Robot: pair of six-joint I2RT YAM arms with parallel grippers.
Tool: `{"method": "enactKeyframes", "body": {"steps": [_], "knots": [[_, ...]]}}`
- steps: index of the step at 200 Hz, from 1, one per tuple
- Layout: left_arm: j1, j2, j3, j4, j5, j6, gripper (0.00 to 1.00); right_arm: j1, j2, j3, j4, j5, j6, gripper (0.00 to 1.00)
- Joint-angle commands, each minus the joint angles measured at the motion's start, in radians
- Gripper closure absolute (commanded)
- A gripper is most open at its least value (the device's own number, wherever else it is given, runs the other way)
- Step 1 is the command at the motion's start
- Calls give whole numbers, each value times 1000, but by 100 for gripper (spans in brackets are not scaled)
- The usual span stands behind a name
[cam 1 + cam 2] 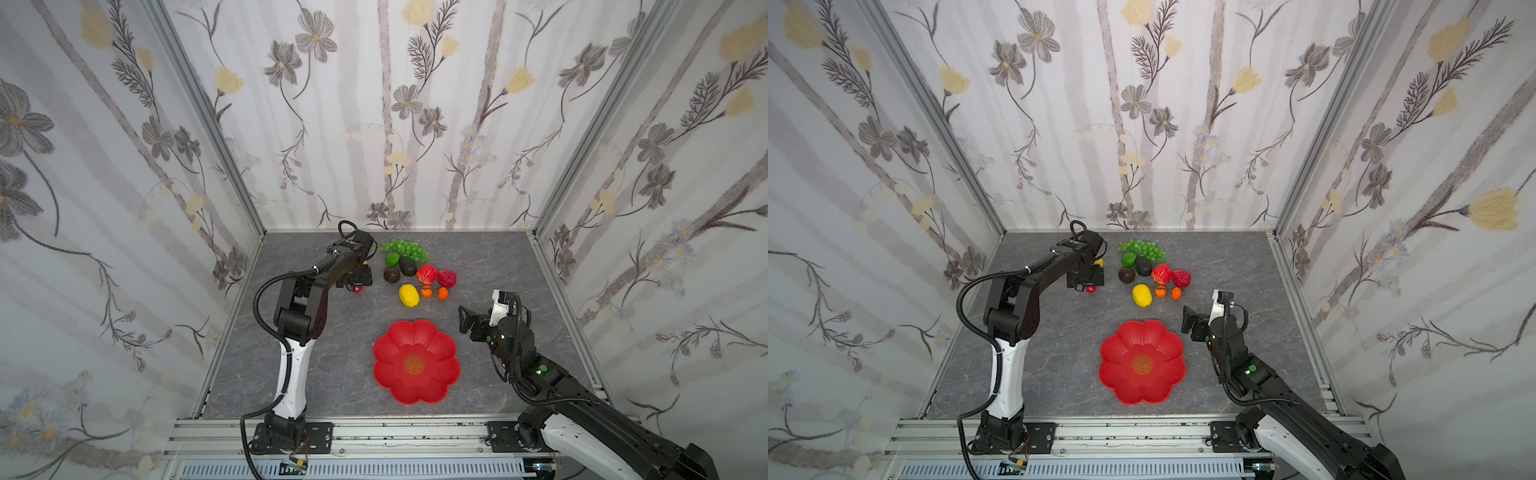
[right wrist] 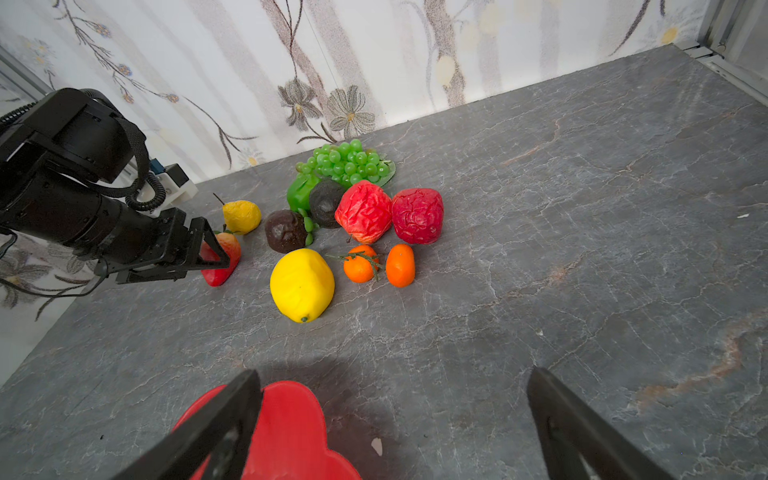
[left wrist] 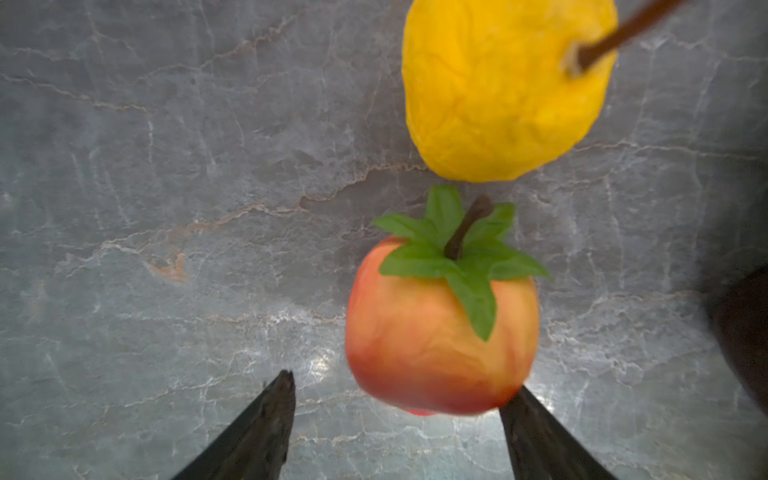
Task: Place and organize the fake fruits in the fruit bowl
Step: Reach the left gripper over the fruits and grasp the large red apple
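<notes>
While left gripper [image 3: 403, 382] straddles apple [image 3: 440, 332] toward tabletop's [image 1: 316, 374] back edge, jaws apart, 1 finger [image 3: 266, 424] not touching, centre before closing; keep clear of pear [image 3: 507, 91] just beside. Right gripper [image 2: 392, 374] wide, empty. Bowl [image 1: 390, 353] near front edge, empty.

I see the red, flower-shaped fruit bowl [image 1: 395, 345] sitting flat at the front of the grey surface [image 1: 332, 332]. Behind it the fruits lie close together: green grapes [image 1: 404, 247] at the back, a green lime [image 1: 392, 259], two dark avocados [image 1: 407, 266], two wrinkly red fruits [image 1: 427, 274], a big yellow lemon [image 1: 409, 295] and two little oranges [image 1: 443, 293]. A red-orange apple [image 3: 440, 332] sits apart on the left, just beside a small yellow pear [image 3: 507, 91].
</notes>
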Motion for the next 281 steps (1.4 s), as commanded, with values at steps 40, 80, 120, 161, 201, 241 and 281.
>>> {"method": "enactKeyframes", "body": {"steps": [40, 80, 120, 161, 201, 241, 281], "knots": [[0, 58, 60, 19, 35, 28, 26, 1, 35, 26, 46, 18, -32, 0], [0, 59, 65, 23, 36, 27, 35, 1, 52, 29, 49, 18, -32, 0], [-1, 39, 51, 20, 25, 24, 28, 1, 54, 37, 34, 32, -32, 0], [-35, -53, 23, 9, -32, 18, 19, -2, 47, 36, 19, 52, -39, 0], [-85, -54, 118, -27, -5, 34, 18, -5, 39, 39, 9, 63, -48, 0], [-197, 22, 275, 8, 125, 125, 18, -9, 22, 38, 4, 69, -44, 0], [-266, 173, 496, -27, 190, 158, 19, -9, 14, 30, -2, 63, -34, 0]]}}
